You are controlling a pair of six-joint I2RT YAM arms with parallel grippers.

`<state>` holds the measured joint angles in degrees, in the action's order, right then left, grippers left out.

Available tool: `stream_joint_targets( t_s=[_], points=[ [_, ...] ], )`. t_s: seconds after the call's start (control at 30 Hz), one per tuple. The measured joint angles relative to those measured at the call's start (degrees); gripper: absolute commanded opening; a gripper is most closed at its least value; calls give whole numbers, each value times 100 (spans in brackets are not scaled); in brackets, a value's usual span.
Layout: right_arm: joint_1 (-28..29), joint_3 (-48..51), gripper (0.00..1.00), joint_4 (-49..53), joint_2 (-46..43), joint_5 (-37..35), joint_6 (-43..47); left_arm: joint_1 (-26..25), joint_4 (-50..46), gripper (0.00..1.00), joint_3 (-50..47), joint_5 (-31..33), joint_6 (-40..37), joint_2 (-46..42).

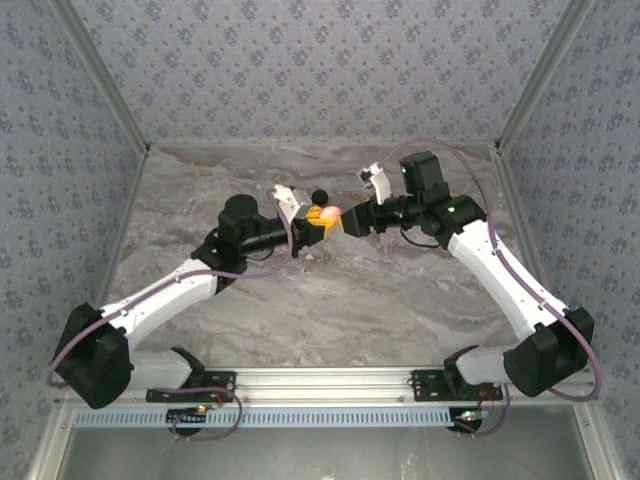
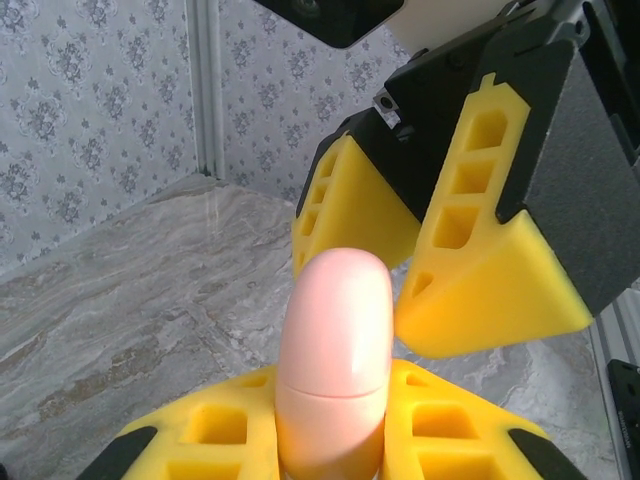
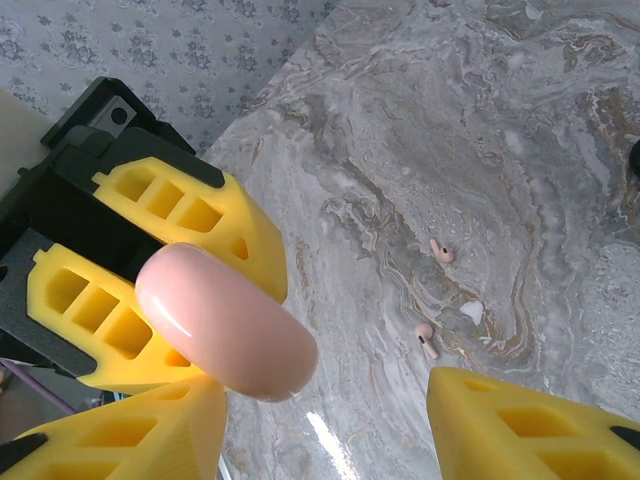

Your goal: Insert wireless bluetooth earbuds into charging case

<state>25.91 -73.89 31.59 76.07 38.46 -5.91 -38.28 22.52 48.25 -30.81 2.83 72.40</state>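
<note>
Pink charging case [image 2: 335,360], closed, sat clenched in the left end effector [image 2: 330,440] — the right end effector [image 3: 325,430], parted and empty, might lever it loose.

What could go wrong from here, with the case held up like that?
1. The left gripper pinches the closed pink case by one end only. If the open right gripper pries at the lid, it could lever the case out of that grip.
2. Both earbuds lie loose on the marble table. A dropped case might scatter them.
</note>
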Motion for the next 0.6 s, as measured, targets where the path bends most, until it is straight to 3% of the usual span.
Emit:
stream_joint_targets(
  t_s=[0.6],
  points=[
    [0, -52, 57, 39, 0, -232, -7, -9, -181, 9, -9, 0, -190, 0]
  ],
)
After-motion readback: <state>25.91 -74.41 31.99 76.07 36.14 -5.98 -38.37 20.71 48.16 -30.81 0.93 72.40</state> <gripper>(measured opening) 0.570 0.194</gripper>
